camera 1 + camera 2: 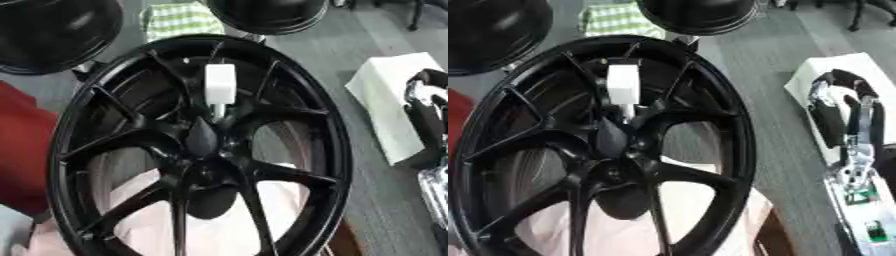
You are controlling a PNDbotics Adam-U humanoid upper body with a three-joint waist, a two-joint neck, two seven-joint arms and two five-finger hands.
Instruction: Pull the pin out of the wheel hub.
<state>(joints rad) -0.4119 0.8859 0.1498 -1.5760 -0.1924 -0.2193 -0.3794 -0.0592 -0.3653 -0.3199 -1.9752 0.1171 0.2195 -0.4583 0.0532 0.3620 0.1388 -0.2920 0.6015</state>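
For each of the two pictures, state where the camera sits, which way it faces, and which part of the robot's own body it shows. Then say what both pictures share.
Left eye view: in the robot's head, looking down at the black wheel; the right hand is partly cut off at the right edge.
Right eye view: beside it in the head, also looking down; the right hand, fingers curled, shows whole over a white box.
Shared: the wheel and the white pin in its hub. No left hand shows.

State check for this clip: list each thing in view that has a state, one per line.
Wheel hub: black, standing tilted, untouched.
Pin: white block with a narrow stem, still seated in the wheel hub above its centre.
Right robot hand: at the right edge, fingers curled, holding nothing, apart from the wheel hub.
Left robot hand: not in view.
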